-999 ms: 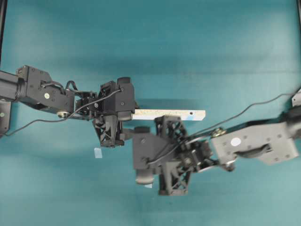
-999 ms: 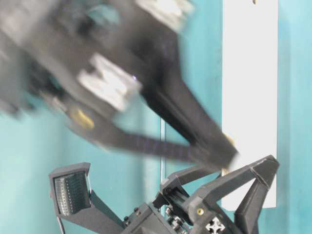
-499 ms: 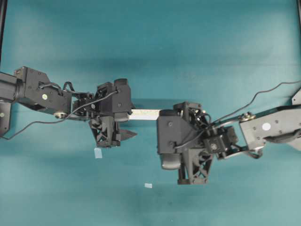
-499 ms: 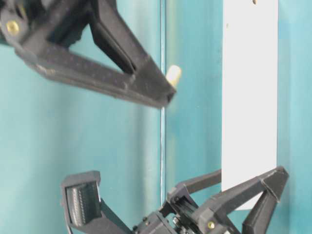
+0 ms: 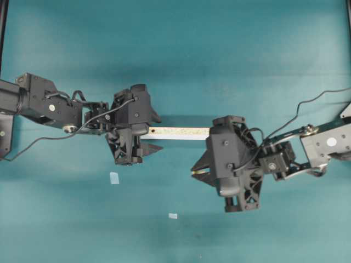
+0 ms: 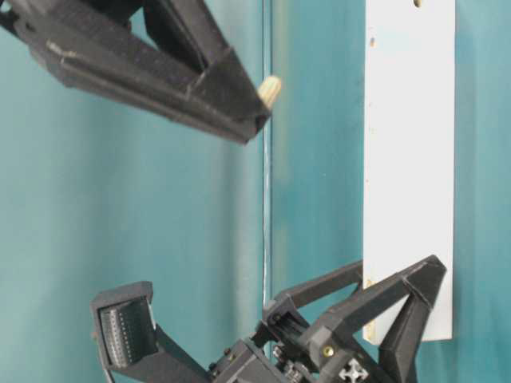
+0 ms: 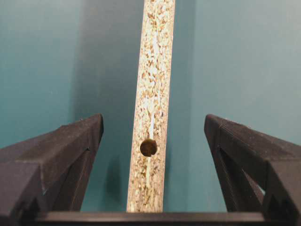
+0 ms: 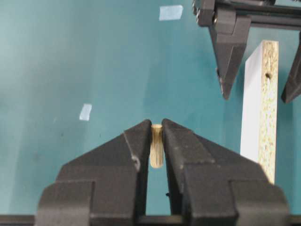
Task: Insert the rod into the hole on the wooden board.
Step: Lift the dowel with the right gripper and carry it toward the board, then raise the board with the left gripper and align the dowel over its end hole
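Note:
The wooden board [image 5: 178, 132] stands on its long edge, speckled edge up; it also shows in the right wrist view [image 8: 259, 132] and the table-level view [image 6: 409, 159]. My left gripper [image 5: 155, 132] is open and straddles its left end, with both fingers [image 7: 70, 141] well clear of it. A dark hole [image 7: 148, 147] lies between them, with no blue mark near it. The blue-marked end and its hole are hidden under my right arm. My right gripper [image 5: 196, 169] is shut on the cream rod [image 8: 156, 146], which it holds in front of the board and apart from it [image 6: 270, 89].
Two pale-blue tape squares lie on the teal table: one [image 5: 114, 177] below the left gripper, one [image 5: 173, 216] nearer the front. They also show in the right wrist view [image 8: 170, 12] [image 8: 85, 112]. Cables trail from both arms.
My right gripper has moved right along the board with the rod in it, now covering the board's right end. My left gripper has stayed open round the left end, shifting only slightly.

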Controlling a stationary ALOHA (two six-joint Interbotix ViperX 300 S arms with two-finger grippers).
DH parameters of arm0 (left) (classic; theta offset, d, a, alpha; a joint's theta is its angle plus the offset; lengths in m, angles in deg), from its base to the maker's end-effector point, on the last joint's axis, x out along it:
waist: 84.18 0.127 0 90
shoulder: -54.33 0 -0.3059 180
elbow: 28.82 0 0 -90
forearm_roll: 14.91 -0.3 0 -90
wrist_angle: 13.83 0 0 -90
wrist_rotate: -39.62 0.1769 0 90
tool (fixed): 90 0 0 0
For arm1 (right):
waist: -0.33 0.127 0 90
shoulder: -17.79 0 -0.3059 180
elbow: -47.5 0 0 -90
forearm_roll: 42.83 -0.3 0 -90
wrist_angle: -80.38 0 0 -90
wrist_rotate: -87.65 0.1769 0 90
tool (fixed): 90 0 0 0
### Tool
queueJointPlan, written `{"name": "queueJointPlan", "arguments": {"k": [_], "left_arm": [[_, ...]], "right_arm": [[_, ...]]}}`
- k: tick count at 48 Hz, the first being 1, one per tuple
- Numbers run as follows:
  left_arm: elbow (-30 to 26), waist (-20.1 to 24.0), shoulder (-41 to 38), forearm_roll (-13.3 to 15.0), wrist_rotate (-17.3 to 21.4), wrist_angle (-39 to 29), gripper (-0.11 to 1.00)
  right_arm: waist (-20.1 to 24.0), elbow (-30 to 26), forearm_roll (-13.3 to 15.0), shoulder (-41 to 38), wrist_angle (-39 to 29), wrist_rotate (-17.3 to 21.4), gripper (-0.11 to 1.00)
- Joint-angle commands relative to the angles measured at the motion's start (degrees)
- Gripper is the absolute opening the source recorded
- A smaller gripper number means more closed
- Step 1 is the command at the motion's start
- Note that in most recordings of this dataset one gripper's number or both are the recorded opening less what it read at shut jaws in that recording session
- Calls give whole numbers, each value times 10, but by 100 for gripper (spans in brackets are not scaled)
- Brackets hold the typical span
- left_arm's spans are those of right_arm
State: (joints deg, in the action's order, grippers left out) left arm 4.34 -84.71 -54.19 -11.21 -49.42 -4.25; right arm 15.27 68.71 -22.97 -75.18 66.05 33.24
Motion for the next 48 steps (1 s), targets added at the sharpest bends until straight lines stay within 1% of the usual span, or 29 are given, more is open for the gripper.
{"name": "queueJointPlan", "arguments": {"k": [1,8,10,15,19,31,41,48], "left_arm": [[-7,3,8,-2,11,5,92],[-7,3,8,-2,13,5,89],[-7,3,8,-2,15,6,85],[-5,3,8,-2,16,15,73],[-4,3,8,-2,16,21,67],[1,3,8,-2,17,22,66],[5,3,8,-2,17,22,66],[6,3,8,-2,18,22,66]], "right_arm": [[-8,4,2,23,8,1,11],[-21,25,2,38,28,1,11],[-24,32,2,42,36,1,11],[-32,47,3,50,59,1,11],[-38,58,2,54,74,1,11],[-59,90,2,66,86,1,11],[-83,134,2,74,153,1,11],[-89,150,2,83,178,1,11]]}}
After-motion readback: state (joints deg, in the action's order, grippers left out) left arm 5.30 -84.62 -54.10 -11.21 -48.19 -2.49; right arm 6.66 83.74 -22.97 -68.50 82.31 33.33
